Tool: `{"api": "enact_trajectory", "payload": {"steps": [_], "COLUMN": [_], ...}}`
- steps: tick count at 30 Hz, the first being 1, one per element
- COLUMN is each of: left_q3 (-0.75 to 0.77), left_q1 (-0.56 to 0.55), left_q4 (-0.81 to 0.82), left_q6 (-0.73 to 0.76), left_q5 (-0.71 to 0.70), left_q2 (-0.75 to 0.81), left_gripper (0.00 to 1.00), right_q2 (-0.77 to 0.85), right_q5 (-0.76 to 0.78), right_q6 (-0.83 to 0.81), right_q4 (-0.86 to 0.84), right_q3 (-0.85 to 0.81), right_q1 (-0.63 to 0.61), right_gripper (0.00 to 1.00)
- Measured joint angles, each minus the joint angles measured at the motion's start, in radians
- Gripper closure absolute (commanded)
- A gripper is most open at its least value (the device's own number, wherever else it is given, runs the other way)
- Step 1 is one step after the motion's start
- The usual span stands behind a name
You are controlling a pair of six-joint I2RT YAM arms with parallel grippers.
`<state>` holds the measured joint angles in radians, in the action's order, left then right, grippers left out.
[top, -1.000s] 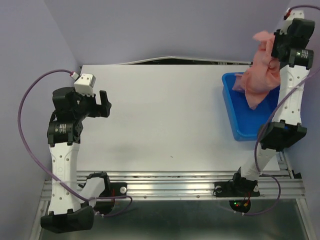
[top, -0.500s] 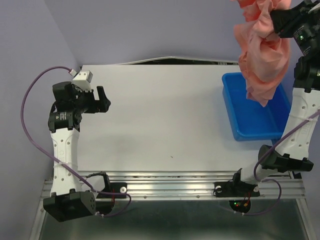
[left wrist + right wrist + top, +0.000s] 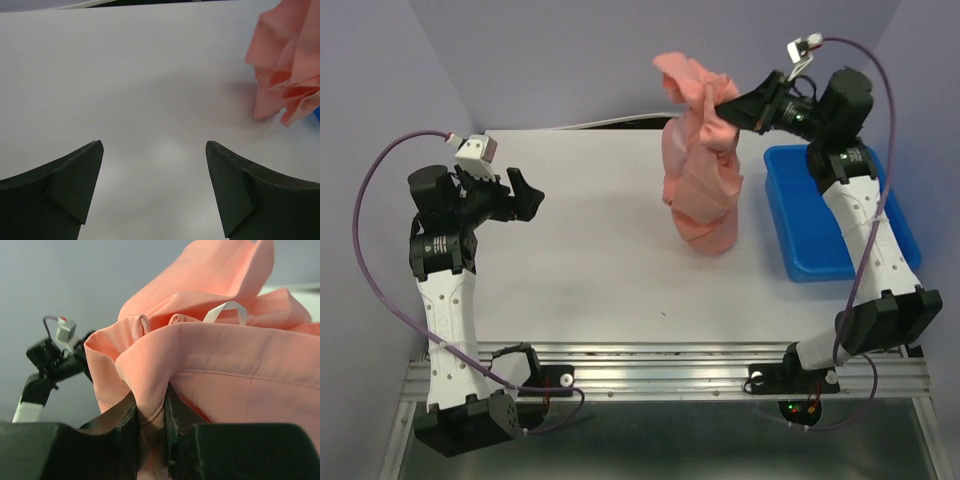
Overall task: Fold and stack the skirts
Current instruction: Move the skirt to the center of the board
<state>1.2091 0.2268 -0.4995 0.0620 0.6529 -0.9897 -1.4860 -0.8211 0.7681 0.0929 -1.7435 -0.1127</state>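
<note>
Skirt (image 3: 700, 185) hanging from the right pincer (image 3: 725, 103)
The pincer is clenched on the bunched top, and the lower end hangs above the surface (image 3: 580, 240) beside the bin (image 3: 825, 255). The left pincer (image 3: 515, 190) gapes, empty.

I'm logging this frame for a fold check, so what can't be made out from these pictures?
- Top external: the skirt hangs bunched; its own folds hide its outline.
- Top external: the right arm covers part of the blue bin.
- Left wrist: the skirt is cut off by the right edge.
- Right wrist: cloth buries the tips of the right gripper.
</note>
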Motion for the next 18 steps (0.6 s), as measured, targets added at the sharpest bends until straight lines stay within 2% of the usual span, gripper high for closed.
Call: {"api": "enact_trajectory", "payload": {"steps": [4,7,12,18], "left_q3": [-0.020,-0.051,-0.134,-0.183], "left_q1": [0.000,0.000,0.000,0.000], "left_q4": [0.040,0.046,0.022,0.008], "left_q6": [0.008,0.044,0.140,0.220], "left_q5": [0.032,0.040,0.027,0.025], "left_q2": [0.034,0.036,0.034,0.031], "left_gripper": [0.05,0.05,0.05,0.08], "right_q2": [0.006,0.004,0.014,0.168], "right_q5": [-0.052,-0.071,0.013,0.147], "right_q6": [-0.009,-0.091,-0.428,-0.853], "right_q4": [-0.035,-0.011,0.120,0.251], "right_q3": [0.223,0.360,0.489,0.781], "right_q1": [-0.084,-0.106,-0.190,-0.428], "right_gripper": [0.95,0.92,0.97,0.96]}}
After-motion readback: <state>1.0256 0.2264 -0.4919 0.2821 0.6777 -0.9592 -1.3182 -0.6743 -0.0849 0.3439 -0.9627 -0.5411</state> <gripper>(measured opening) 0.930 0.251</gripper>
